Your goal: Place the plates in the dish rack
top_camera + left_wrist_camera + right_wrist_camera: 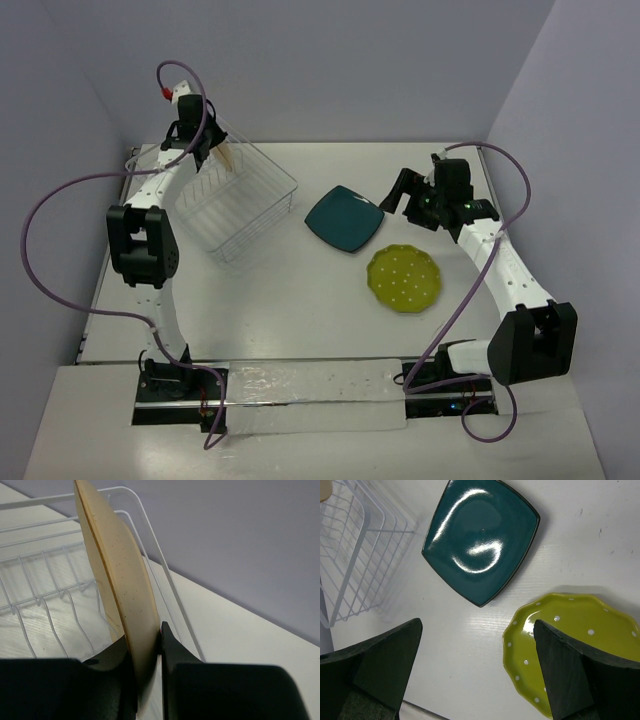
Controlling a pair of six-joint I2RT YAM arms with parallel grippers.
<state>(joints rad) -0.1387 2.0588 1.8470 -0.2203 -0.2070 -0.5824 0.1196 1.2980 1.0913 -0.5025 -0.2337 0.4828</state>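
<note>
Rack (235, 205) far left. Teal plate (480, 540), green plate (570, 645) flat on table (300, 310) beside it. Cream plate (120, 580) edge-up over rack, clamped by left gripper (147, 640); right gripper (477, 625) wide apart, empty. Risk: release off-slot, cream plate topples.

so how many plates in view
3: cream plate on edge in the left hand at the dish rack; teal plate and yellow-green plate flat on the table.

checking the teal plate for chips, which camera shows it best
The right wrist view: the teal plate lies large there, top corner cut off, glossy face up. The top external view shows it whole but small, between the dish rack and the yellow-green plate. The left wrist view does not show it.
</note>
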